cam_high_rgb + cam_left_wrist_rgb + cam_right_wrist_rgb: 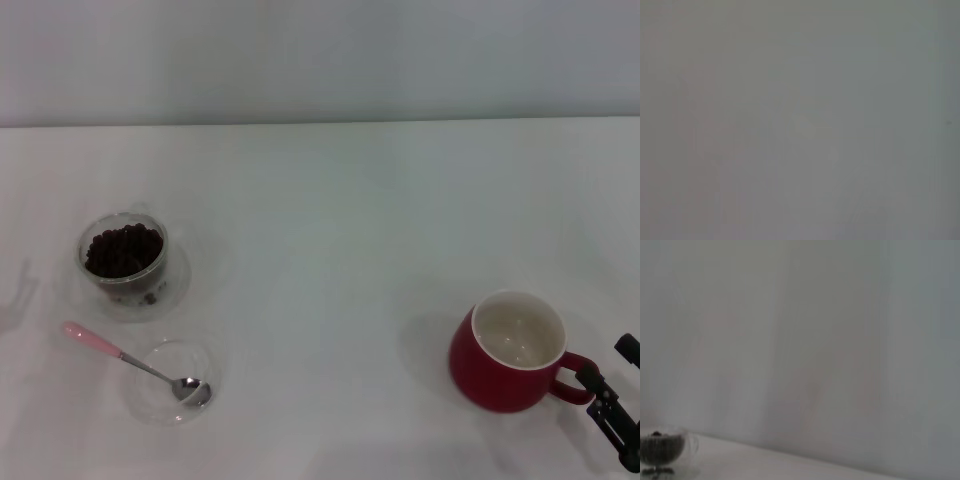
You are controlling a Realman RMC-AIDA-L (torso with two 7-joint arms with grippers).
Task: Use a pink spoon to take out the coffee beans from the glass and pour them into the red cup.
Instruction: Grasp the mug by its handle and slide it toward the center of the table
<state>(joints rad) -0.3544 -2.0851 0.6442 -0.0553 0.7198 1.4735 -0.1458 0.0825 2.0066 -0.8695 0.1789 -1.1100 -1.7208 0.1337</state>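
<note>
1. Beans first: the coffee beans (123,250) fill the glass (122,262), which stands toward the table's (330,220) left edge; the right wrist view also catches the glass (661,450) far off.
2. Nearer the front left corner, the pink spoon (135,363) lies with its metal bowl resting in a shallow clear dish (165,380) and its handle sticking out over the rim toward the left edge.
3. Close to the front right corner sits the red cup (510,352), white inside and bare of beans, handle turned to the right edge.
4. Just beside that handle is the right gripper (615,405); whether its fingers are spread or pressed together, I cannot tell. The left gripper is out of sight.
5. Progress, as I judge it: nothing is done yet; grasping, scooping and pouring all remain.
</note>
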